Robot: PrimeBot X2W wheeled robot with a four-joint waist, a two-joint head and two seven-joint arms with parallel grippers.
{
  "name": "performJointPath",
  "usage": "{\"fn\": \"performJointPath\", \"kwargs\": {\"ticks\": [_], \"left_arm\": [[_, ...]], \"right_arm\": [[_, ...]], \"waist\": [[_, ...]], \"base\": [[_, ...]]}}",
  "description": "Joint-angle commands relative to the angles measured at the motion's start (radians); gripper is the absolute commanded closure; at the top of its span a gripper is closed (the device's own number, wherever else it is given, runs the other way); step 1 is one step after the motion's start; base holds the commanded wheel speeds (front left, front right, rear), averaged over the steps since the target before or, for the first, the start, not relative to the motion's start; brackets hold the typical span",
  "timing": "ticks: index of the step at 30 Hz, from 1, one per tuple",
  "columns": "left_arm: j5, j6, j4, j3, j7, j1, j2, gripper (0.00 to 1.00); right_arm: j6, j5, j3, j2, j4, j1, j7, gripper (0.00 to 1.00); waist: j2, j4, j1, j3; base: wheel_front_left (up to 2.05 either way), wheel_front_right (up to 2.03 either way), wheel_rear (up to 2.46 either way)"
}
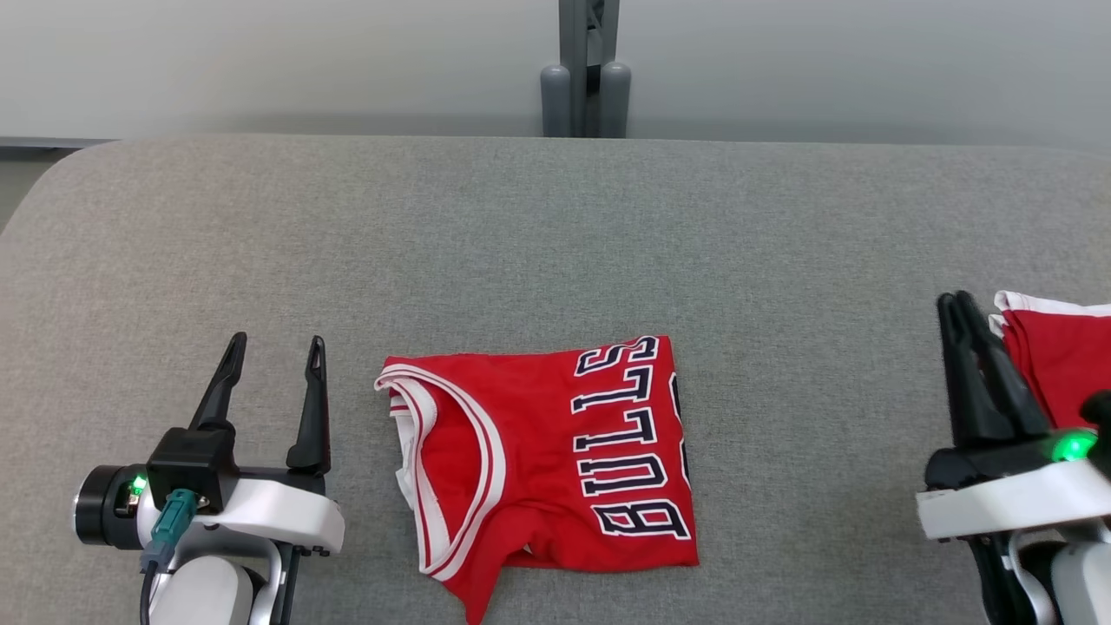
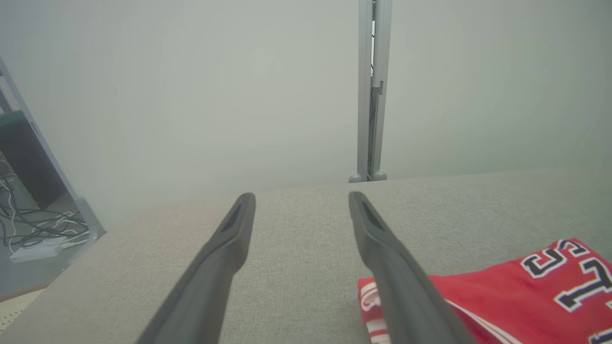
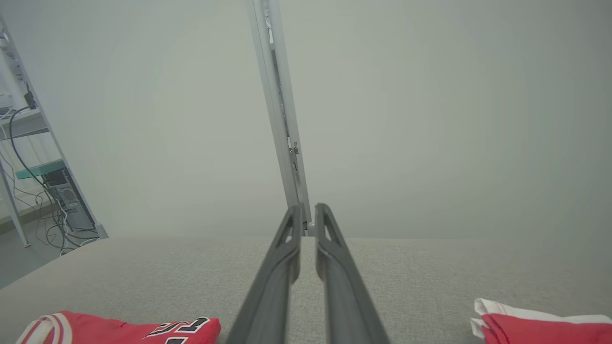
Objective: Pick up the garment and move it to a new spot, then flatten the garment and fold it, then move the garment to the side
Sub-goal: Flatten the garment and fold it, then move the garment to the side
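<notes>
Lying folded into a rough rectangle on the grey cloth-covered surface (image 1: 521,243), the red jersey (image 1: 555,460) sits near the front edge, about midway between the two arms. Its white-trimmed neckline faces the robot's left. The dark, white-edged letters "BULLS" run along its right half, turned sideways in the head view. One red corner sticks out toward the front edge.

The left tool (image 1: 276,341) rests low at the robot's left, just beside the jersey's neckline edge but apart from it. Its two dark fingers stand wide apart and point away from the robot, with bare grey cloth between them. In the left wrist view the jersey's white-striped edge shows past the right-hand finger.

The right tool (image 1: 956,299) is at the robot's right, well apart from the jersey. Its fingers are drawn together, with only a thin gap along their length in the right wrist view, and nothing is held between them. A green light glows on its body.

A second red garment (image 1: 1063,347) with white trim lies at the far right of the surface, close beside the right tool's fingers; whether they touch is unclear. Behind the surface a grey post (image 1: 583,78) rises against a pale wall (image 1: 260,61). Cables (image 2: 43,234) lie on the floor off to the left.
</notes>
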Motion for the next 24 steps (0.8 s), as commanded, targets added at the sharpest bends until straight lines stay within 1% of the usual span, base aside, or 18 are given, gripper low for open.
{"fn": "performJointPath", "kwargs": {"ticks": [1, 3, 7, 14, 19, 22, 24], "left_arm": [[0.006, 0.008, -0.012, 0.004, 0.002, 0.010, 0.009, 0.00], [0.004, 0.010, -0.021, 0.005, 0.007, 0.017, 0.013, 0.00], [0.000, 0.017, -0.036, 0.009, 0.011, 0.024, 0.022, 0.00], [-0.003, 0.030, -0.058, 0.011, 0.021, 0.047, 0.035, 0.00], [-0.005, 0.034, -0.071, 0.001, 0.036, 0.054, 0.047, 0.00], [-0.004, 0.035, -0.077, -0.004, 0.039, 0.049, 0.046, 0.00], [-0.002, 0.032, -0.082, -0.012, 0.039, 0.035, 0.043, 0.00]], "right_arm": [[0.000, -0.029, -0.038, 0.012, -0.018, 0.030, 0.015, 0.00], [0.000, -0.064, -0.076, 0.021, -0.038, 0.060, 0.029, 0.00], [0.000, -0.094, -0.134, 0.047, -0.064, 0.115, 0.051, 0.00], [0.000, -0.133, -0.196, 0.072, -0.092, 0.198, 0.082, 0.00], [0.000, -0.146, -0.200, 0.086, -0.090, 0.204, 0.096, 0.00], [0.000, -0.167, -0.187, 0.074, -0.089, 0.194, 0.115, 0.00], [0.000, -0.183, -0.151, 0.060, -0.073, 0.170, 0.144, 0.00]], "waist": [[0.0000, -0.009, 0.0000, -0.002], [0.0000, -0.014, 0.0000, -0.004], [0.0000, -0.023, 0.0000, -0.013], [0.0000, -0.040, 0.0000, -0.028], [0.0000, -0.059, 0.0000, -0.034], [0.0000, -0.054, 0.0000, -0.030], [0.0000, -0.035, 0.0000, -0.017]], "base": [[0.00, 0.00, 0.00], [0.00, 0.00, 0.00], [0.00, 0.00, 0.00], [0.00, 0.00, 0.00], [0.00, 0.00, 0.00], [0.00, 0.00, 0.00], [0.00, 0.00, 0.00]]}}
